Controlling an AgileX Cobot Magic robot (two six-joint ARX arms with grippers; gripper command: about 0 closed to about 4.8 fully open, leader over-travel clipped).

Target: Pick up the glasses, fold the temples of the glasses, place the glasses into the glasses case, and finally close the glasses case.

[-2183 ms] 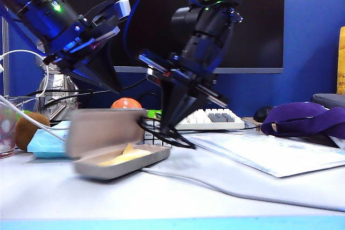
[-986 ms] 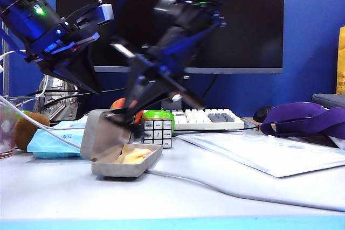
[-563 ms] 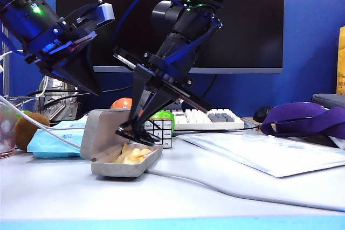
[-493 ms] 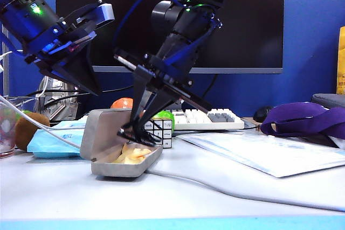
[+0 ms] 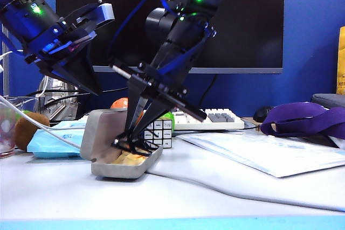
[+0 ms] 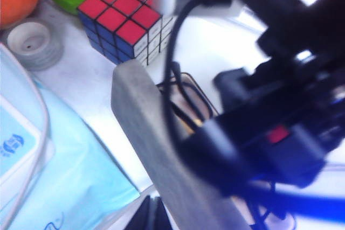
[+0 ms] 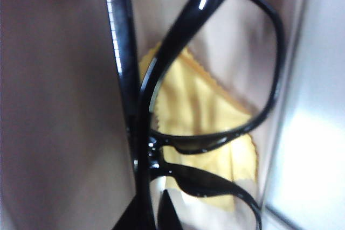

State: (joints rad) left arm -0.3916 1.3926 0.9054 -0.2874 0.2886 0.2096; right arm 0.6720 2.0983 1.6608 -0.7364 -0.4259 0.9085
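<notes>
My right claw [image 5: 129, 138], clamped on the glasses [image 5: 133, 147], has sunk lower; they now sit just inside the open glasses case [image 5: 108, 133]. My left claw [image 5: 89, 79], together, hangs above the lid.

right claw [image 5: 125, 139] lowered further, glasses [image 5: 133, 145] now down in the glasses case [image 5: 108, 133] tray, over the yellow cloth [image 7: 202, 127]

Black arms, blue cables, green LEDs.
</notes>
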